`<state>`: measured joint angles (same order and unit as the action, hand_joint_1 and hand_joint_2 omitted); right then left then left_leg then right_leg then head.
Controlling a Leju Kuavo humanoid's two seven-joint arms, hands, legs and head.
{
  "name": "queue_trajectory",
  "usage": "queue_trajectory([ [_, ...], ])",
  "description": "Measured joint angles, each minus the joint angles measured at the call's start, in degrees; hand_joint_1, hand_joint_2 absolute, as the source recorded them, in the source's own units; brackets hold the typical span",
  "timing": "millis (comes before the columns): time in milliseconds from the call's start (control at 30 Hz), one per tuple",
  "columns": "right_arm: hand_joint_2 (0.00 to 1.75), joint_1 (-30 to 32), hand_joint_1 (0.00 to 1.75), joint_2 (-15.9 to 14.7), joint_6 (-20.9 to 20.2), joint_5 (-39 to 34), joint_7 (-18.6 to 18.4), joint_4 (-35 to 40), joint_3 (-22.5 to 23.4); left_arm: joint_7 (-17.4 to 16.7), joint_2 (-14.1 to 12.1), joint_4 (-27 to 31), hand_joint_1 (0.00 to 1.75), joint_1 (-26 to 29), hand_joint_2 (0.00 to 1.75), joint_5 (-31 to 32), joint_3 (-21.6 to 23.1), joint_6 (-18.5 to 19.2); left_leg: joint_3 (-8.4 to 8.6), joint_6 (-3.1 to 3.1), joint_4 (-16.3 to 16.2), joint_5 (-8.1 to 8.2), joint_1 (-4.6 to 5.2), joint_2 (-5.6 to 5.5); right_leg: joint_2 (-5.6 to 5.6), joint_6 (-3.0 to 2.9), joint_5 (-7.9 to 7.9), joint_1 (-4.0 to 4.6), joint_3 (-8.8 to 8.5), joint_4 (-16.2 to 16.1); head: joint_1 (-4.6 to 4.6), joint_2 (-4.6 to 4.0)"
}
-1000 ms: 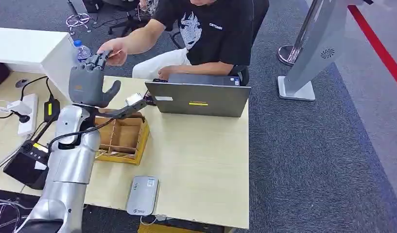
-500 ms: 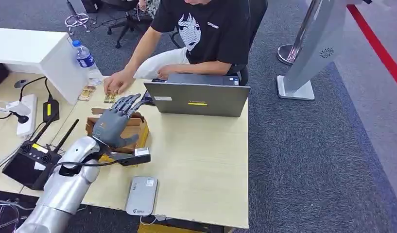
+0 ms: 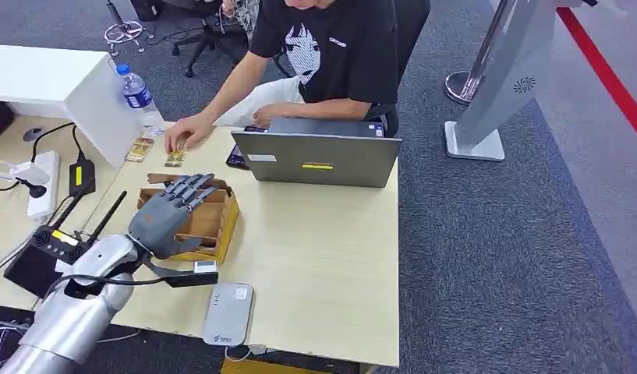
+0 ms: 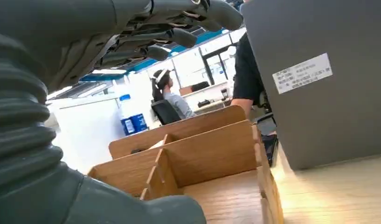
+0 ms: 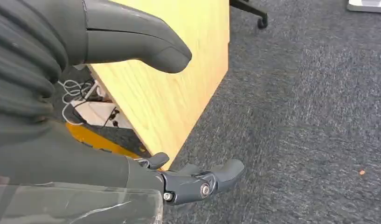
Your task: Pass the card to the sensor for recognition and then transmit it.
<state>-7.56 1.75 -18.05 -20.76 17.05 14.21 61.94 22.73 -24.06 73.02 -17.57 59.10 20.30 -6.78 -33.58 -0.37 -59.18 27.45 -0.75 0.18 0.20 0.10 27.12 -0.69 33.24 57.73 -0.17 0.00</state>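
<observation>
L hand (image 3: 168, 214) empty over wooden tray (image 3: 214, 226), wrist cam – laptop (image 4: 319, 79) label

Silver left arm (image 3: 77, 312), dark grey hand (image 3: 165, 215).

The small gold-patterned rectangular card (image 3: 175, 158) lies flat on the light wooden table (image 3: 323, 249), just beyond the far edge of the partitioned wooden tray (image 3: 210, 220), with a person's hand (image 3: 184, 130) resting on its far end. The flat grey rounded-rectangle card sensor (image 3: 228, 313) lies flat on the table at its near edge, on the opposite side of the wooden tray, well apart from the card.
</observation>
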Motion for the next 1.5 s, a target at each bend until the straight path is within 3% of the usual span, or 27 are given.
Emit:
queue_trajectory([
  [133, 1.75, 0.27, 0.0, -0.04, -0.15, 0.24, 0.04, 0.0, 0.13, 2.38, -0.08, 1.35, 0.0, 1.39, 1.75, -0.81, 0.0, -3.53, 0.0, 0.0, -0.01, 0.0, 0.01, -0.03, -0.04, 0.0, 0.01, -0.01, 0.04, -0.01, -0.02, 0.0],
  [267, 1.75, 0.08, 0.0, -0.04, -0.06, 0.66, 0.28, 0.0, 0.13, 1.66, 5.51, 2.06, 0.0, 2.11, 1.75, 3.65, 0.53, -8.81, -0.05, 0.0, -0.01, 0.0, 0.03, -0.12, -0.14, 0.02, 0.01, -0.02, 0.0, -0.05, 0.02, 0.0],
  [433, 1.75, 0.07, 0.0, -0.02, 0.22, 1.2, 0.46, 0.0, 0.13, 1.62, 11.96, 2.45, 0.0, 3.75, 1.75, 4.32, 1.73, -11.1, -0.05, 0.04, -0.03, 0.02, 0.09, -0.08, -0.12, 0.04, -0.02, -0.07, 0.0, -0.07, 0.0, 0.0],
  [600, 1.75, 0.22, 0.0, -0.02, 0.5, 1.2, 0.5, 0.0, 0.15, 2.1, 14.84, 2.54, 0.0, 5.93, 1.75, 4.92, 2.93, -11.19, -0.04, 0.04, -0.02, 0.03, 0.07, -0.09, -0.12, 0.04, -0.01, -0.06, 0.03, -0.06, 0.0, 0.0],
  [767, 1.75, 0.66, 0.0, -0.04, 0.55, 1.03, 0.5, 0.02, 0.55, 1.07, 14.6, 2.38, 0.0, 6.52, 1.75, 6.69, 3.1, -10.19, -0.05, 0.03, 0.02, 0.02, 0.01, -0.1, -0.12, 0.01, 0.0, -0.02, 0.03, -0.04, 0.0, 0.0],
  [1000, 1.75, 1.1, 0.0, -0.17, 0.53, 0.85, 0.48, 0.2, 1.53, 0.06, 10.66, 0.81, 0.0, 6.53, 1.75, 7.52, 3.1, -9.95, -0.04, -0.01, 0.04, 0.0, 0.01, -0.08, -0.1, 0.01, 0.0, -0.01, 0.03, -0.02, -0.02, 0.0],
  [1300, 1.75, 1.24, 0.0, -0.28, 0.46, 0.83, 0.48, 0.22, 1.86, -1.49, 7.63, 0.42, 0.0, 6.52, 1.75, 7.06, 2.78, -9.35, -0.05, 0.0, 0.03, 0.0, 0.03, -0.1, -0.13, 0.02, 0.0, -0.03, 0.02, -0.02, 0.0, 0.0],
  [1500, 1.75, 1.27, 0.0, -0.28, 0.46, 0.85, 0.5, 0.22, 1.88, -1.55, 6.99, 0.42, 0.0, 6.52, 1.75, 6.97, 2.75, -9.33, -0.04, 0.0, 0.03, 0.0, 0.03, -0.1, -0.11, 0.01, 0.0, -0.02, 0.02, -0.02, 0.0, 0.0],
])
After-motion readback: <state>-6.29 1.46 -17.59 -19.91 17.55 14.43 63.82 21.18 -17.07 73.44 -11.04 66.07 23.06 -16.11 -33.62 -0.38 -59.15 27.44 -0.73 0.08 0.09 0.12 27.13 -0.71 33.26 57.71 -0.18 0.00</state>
